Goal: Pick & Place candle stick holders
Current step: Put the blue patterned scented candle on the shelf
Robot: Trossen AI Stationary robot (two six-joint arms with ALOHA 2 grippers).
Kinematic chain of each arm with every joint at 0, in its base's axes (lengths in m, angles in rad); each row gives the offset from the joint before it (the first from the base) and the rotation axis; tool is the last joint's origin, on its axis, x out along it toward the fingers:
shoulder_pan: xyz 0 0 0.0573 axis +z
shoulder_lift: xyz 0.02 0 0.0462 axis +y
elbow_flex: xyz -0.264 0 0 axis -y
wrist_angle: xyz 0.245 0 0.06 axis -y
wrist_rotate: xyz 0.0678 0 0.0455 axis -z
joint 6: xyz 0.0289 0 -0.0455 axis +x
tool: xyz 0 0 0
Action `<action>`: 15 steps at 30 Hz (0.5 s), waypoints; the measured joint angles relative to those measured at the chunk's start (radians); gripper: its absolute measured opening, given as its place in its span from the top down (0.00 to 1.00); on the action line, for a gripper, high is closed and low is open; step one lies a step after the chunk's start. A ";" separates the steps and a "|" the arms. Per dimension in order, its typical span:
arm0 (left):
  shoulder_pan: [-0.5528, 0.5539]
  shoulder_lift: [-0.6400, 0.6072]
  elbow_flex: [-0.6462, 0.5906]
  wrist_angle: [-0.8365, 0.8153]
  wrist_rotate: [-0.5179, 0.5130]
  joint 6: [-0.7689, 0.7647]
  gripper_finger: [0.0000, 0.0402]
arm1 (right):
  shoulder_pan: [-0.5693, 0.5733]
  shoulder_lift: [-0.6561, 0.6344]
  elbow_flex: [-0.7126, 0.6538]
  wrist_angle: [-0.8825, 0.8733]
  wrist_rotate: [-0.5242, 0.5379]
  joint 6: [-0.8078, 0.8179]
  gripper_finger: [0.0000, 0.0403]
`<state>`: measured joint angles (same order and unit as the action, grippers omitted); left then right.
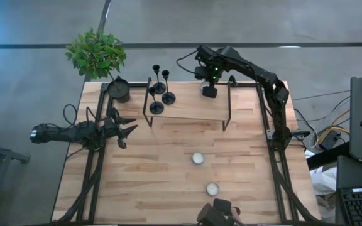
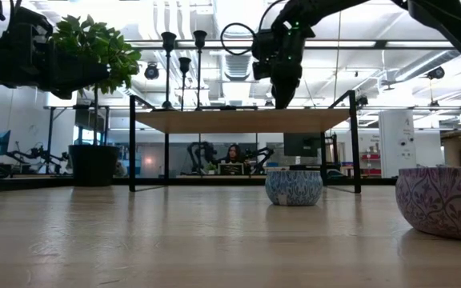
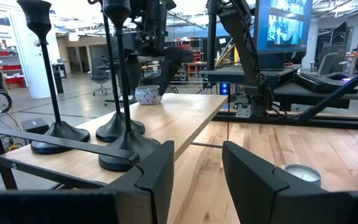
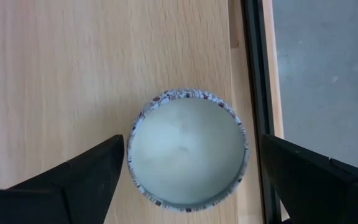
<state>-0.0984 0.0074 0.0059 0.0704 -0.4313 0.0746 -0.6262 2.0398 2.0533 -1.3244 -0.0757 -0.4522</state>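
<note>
A pale butcher-block desk (image 1: 168,182) with dark metal legs carries a raised wooden shelf (image 1: 187,110) on thin black bars. At the desk's far left corner stands a dark pot (image 1: 119,90) with a leafy green plant (image 1: 96,53).

The left arm is held high and level over the desk's left edge, its left pincer (image 1: 129,129) aimed at the shelf, the flat dark fingers (image 3: 151,171) standing apart with nothing between them. Just past it, on the shelf's left end, stand three black candlesticks (image 1: 161,94), matte metal with round flared bases, thin stems and small cup tops, clustered close together.

Two low round tealight cups with patterned walls and white wax sit on the bare desk nearer the front: one (image 1: 198,158) about mid-desk, another (image 1: 212,188) closer to the front edge.

The right arm reaches in from the right side, folded at the elbow, wrist turned straight down over the shelf's right end. Its right pincer (image 1: 209,91) hangs spread wide, a finger on either side of a third tealight cup (image 4: 188,149) directly beneath it, near the shelf's edge bar; the fingers are clear of its rim.
</note>
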 joint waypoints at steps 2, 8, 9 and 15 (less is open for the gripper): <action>0.000 0.000 0.000 0.000 0.000 0.000 0.65 | 0.000 -0.005 0.000 -0.001 0.000 0.000 0.09; 0.000 0.000 0.000 0.000 0.000 0.000 0.65 | 0.000 -0.024 0.000 -0.004 0.006 0.003 0.09; 0.000 0.000 0.000 0.000 0.000 0.000 0.65 | 0.000 -0.030 0.000 -0.004 0.011 0.004 0.09; 0.000 0.000 0.000 0.000 0.000 0.000 0.65 | 0.000 -0.089 0.000 -0.005 0.030 0.007 0.09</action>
<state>-0.0984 0.0071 0.0059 0.0704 -0.4313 0.0746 -0.6262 1.9503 2.0533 -1.3293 -0.0457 -0.4448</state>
